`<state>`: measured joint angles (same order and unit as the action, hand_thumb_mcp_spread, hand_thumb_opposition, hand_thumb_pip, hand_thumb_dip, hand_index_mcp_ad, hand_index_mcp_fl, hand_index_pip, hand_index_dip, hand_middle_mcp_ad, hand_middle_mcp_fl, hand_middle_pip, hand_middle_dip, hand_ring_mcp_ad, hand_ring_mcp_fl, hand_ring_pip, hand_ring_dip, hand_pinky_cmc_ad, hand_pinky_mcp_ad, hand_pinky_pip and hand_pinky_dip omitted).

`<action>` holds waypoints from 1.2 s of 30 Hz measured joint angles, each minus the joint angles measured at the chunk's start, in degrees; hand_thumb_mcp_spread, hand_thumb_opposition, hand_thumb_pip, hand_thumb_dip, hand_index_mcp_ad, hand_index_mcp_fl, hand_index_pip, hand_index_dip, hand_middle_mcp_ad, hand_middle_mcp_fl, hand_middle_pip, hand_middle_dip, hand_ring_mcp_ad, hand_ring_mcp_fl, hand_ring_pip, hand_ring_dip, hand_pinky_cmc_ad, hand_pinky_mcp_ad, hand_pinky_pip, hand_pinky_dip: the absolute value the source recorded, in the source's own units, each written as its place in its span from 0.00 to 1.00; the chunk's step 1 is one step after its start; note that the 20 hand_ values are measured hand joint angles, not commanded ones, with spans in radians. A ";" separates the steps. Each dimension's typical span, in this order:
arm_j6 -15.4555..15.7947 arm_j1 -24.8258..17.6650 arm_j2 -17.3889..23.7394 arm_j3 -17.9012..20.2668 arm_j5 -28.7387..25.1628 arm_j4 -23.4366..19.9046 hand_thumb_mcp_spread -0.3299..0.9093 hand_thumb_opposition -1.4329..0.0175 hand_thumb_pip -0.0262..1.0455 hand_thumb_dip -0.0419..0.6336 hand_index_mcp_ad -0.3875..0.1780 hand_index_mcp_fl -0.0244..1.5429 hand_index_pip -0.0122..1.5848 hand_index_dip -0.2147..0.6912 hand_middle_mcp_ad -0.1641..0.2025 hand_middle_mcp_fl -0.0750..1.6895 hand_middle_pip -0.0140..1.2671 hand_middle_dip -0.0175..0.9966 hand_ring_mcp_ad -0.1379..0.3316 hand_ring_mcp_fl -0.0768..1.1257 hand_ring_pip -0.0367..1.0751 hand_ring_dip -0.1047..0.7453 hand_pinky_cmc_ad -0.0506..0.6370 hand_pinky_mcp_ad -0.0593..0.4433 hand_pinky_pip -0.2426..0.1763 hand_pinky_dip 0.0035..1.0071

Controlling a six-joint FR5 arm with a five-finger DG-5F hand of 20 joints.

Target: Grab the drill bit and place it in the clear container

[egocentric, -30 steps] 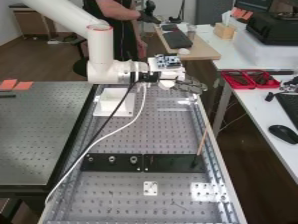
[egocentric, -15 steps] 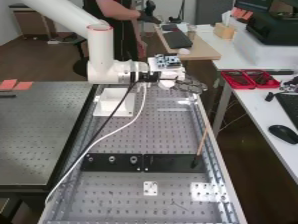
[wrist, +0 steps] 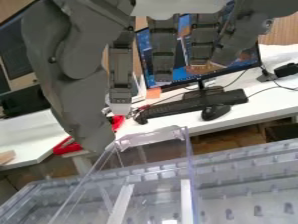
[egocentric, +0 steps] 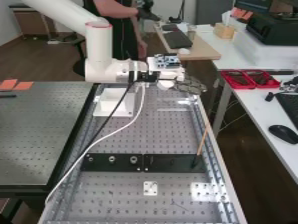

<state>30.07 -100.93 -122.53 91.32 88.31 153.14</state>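
Clear plastic walls rise from the container the job calls for, and I'm using it as my landmark. It stands on the perforated metal bench, with two pale strips inside it. From my high view, the hand hangs above it, toward the far end of the bench. In the wrist view the grey fingers come down nearly straight and spread wide, well parted from the thumb, and nothing is gripped between them. The thumb's tip overlaps a corner of the container's rim; I can't tell whether they touch.

Left of the container in the high view, I have a white holder just beside it, under the white arm. Nearer the camera than the container, two black plates lie end to end across the bench, the left one with three round fittings. A thin tan stick leans up from the right-hand plate's outer end. Closer still to me is a small white plate.

Across the gap to the container's right is a white desk, with red trays, a keyboard, a black mouse and a monitor.
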 joint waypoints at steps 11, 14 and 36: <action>2.89 3.16 6.86 2.95 -0.24 0.46 0.61 0.41 0.56 0.51 0.44 0.07 0.57 0.45 0.71 0.13 0.11 0.22 0.71 0.08 0.12 0.17 0.50 0.44 0.37 0.24; 4.44 4.09 9.40 3.74 -0.46 0.89 0.60 0.41 0.56 0.51 0.44 0.07 0.55 0.45 0.72 0.13 0.11 0.22 0.71 0.08 0.12 0.17 0.50 0.44 0.36 0.26; 10.93 8.91 22.27 7.31 -2.22 6.91 0.53 0.46 0.49 0.38 0.50 0.09 0.21 0.46 0.72 0.16 0.11 0.28 0.71 0.08 0.12 0.17 0.51 0.48 0.35 0.42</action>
<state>41.00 -92.02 -100.26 98.63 86.09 160.05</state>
